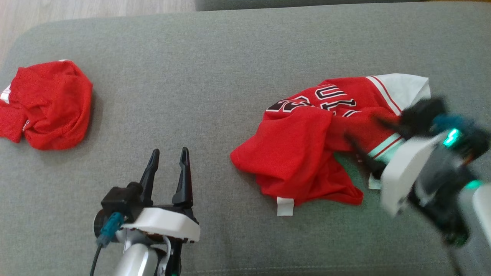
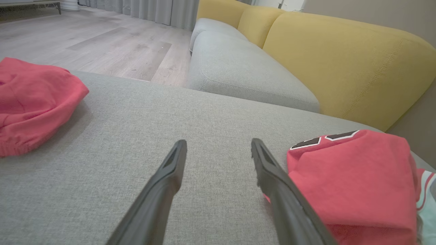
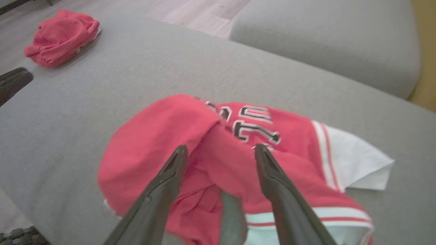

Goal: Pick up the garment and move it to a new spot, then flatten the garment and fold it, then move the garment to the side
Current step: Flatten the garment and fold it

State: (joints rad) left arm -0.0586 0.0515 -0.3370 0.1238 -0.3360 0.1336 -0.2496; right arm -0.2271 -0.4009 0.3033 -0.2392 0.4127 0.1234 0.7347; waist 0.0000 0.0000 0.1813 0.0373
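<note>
The garment point(image 1: 303, 153) is a red sports shirt with white edges and black-and-white letters. It lies in a crumpled heap on the right half of the grey seat point(image 1: 230, 57). One white corner sticks out toward the seat's right end. A small white tag point(image 1: 285, 206) pokes out from the heap on the side of the seat nearest the robot.

The right gripper point(image 1: 362, 128) is over the right end of the seat, well above the shirt's striped edge. In the right wrist view its two dark fingers point(image 3: 161, 190) stand wide apart, with red cloth below and between them. They do not seem to pinch anything. The head view is blurry there, but no fingertip touches the cloth.

The left gripper point(image 1: 170, 150) is over the middle of the seat, near its front edge. Its fingers are wide apart too, and it holds nothing. Bare grey seat shows between them.

Another red cloth point(image 1: 50, 107) sits bunched up at the left end of the seat. Past the far edge of the seat there is a wood floor point(image 2: 102, 44) and a sofa with a yellow back point(image 2: 340, 61).
</note>
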